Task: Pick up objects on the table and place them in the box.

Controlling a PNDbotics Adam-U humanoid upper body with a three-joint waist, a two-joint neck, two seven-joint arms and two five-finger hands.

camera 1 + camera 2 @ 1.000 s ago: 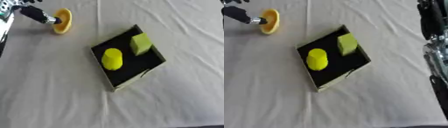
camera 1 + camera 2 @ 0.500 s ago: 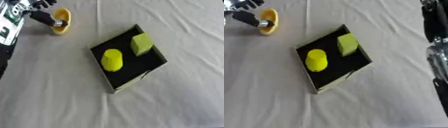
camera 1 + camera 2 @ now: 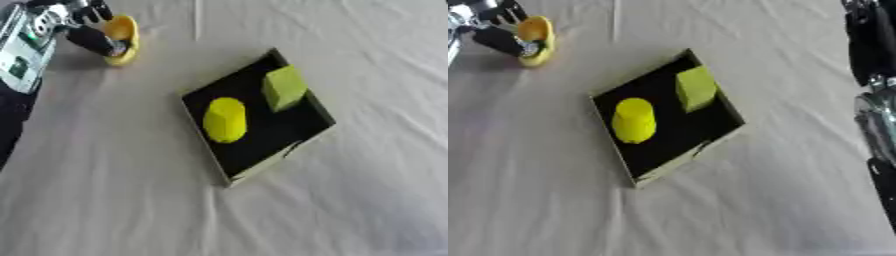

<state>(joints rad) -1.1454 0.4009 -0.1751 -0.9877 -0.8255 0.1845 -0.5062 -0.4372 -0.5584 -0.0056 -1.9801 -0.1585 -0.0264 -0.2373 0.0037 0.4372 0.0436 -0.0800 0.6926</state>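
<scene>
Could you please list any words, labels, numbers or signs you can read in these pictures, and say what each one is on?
No text can be read.
The pale panel on the left arm bears green and dark marks, too blurred to read.
The box, yellow cylinder, green block and yellow piece by the left robot hand show no marking.

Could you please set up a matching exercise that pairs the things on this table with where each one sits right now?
Things:
1. cylinder
2. cube
3. orange piece
4. box

Places:
A. in the left hand, far left corner
B. mid-table, on the cloth
C. inside the box, its nearer-left part
D. inside the box, at its far corner

Pairs: 1-C, 2-D, 3-A, 4-B
</scene>
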